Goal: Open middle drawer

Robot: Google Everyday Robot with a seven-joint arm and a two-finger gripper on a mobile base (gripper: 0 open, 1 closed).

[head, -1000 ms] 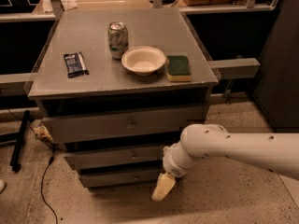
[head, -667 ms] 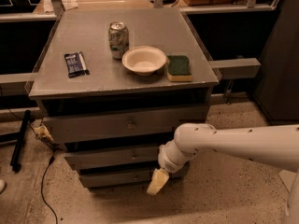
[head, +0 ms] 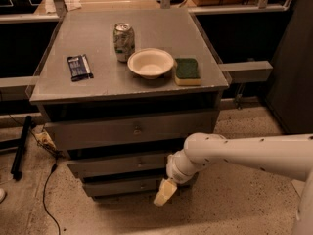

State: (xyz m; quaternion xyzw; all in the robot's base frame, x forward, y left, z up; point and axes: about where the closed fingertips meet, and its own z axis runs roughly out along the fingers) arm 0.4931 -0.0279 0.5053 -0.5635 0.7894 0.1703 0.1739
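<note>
A grey metal cabinet (head: 128, 84) is standing in the middle of the scene, with three drawer fronts stacked on its near face. A thick white robot arm (head: 239, 155) is reaching in from the right, low down and near the floor.

The top drawer (head: 132, 130) is sitting widest and tallest. The middle drawer (head: 117, 164) is lying just below it, a long low front with a small round knob at its centre, and the arm's wrist is covering its right end. The bottom drawer (head: 122, 186) is sitting narrowest, lowest of the three.

On the cabinet top, a cream bowl (head: 150, 62) is resting near the centre, with a green and yellow sponge (head: 187, 71) just to its right, a drink can (head: 123, 42) standing just beyond its left side, and a dark packet (head: 79, 66) lying well to the left.

The pale yellow gripper (head: 164, 192) is hanging down from the wrist, in front of the bottom drawer's right end and below the middle drawer. It is holding nothing visible. It is spread, but whether it is touching the cabinet cannot be told.
</note>
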